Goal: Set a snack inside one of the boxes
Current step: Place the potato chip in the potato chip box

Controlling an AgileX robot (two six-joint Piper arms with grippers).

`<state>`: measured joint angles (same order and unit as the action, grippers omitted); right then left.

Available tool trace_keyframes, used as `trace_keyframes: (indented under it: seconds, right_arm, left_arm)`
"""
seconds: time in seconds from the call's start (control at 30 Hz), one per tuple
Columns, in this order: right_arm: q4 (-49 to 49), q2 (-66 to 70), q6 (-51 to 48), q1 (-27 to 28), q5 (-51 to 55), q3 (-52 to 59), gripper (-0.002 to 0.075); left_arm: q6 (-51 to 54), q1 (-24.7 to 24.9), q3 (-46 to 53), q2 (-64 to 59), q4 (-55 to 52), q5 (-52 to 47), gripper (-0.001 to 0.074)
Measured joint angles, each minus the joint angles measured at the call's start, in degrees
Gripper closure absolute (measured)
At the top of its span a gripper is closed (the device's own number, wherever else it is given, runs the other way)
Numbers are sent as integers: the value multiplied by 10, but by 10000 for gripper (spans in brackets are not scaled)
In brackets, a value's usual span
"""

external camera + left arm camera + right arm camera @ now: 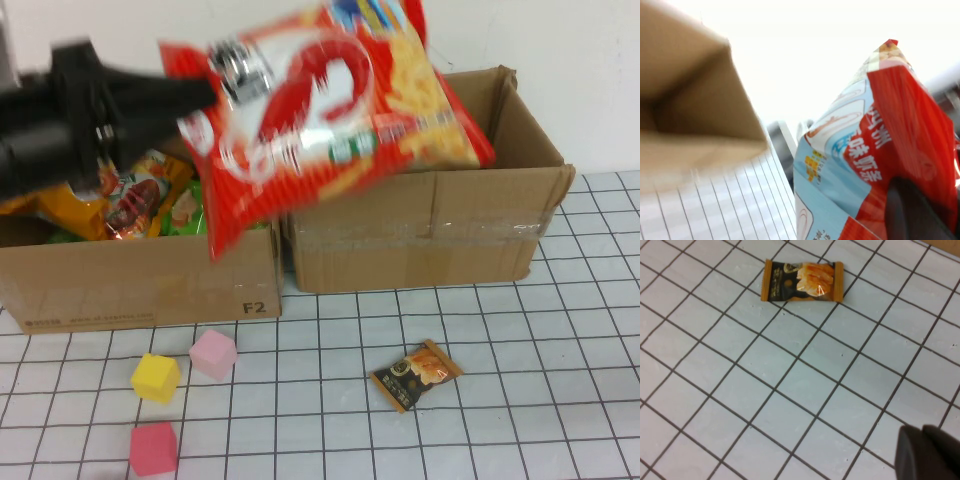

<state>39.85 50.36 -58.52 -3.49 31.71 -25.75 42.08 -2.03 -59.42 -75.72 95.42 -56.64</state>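
Nearest me, three foam cubes sit on the white gridded desk (560, 400): red (153, 447), yellow (155, 377), pink (213, 353). I see my left tool (205, 95) clamped on the large red crinkly snack bag (330, 110), airborne over both cardboard boxes, left (140, 285) and right (440, 235). Right tool (927, 452) hovers over the desk near a small brown snack packet (802, 281); it is fully shut.
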Motion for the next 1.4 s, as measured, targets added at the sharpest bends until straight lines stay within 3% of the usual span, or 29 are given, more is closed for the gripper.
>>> trace_keyframes:
  seconds: [0.2, 0.57, 0.97, 1.07, 1.2, 1.3, 1.4]
  right_arm:
    - [3, 0, 0, 0, 1, 0, 727]
    - [13, 0, -2, 0, 1, 0, 727]
    - [23, 0, -20, 0, 1, 0, 727]
    - [27, 0, -25, 0, 1, 0, 727]
    - [31, 0, -25, 0, 1, 0, 727]
    - [38, 0, -26, 0, 1, 0, 727]
    - [41, 0, -34, 0, 0, 0, 727]
  left_arm:
    - [-20, -23, -58, -5, 0, 103, 706]
    - [-31, -125, -76, -116, -17, 126, 706]
    - [-33, -132, -89, -204, -55, 167, 699]
    - [-30, -132, -90, -204, -63, 165, 625]
    - [-13, -132, -92, -204, -70, 151, 371]
    - [3, -133, -93, -204, -66, 147, 229]
    - [11, -144, -105, -204, -65, 128, 218]
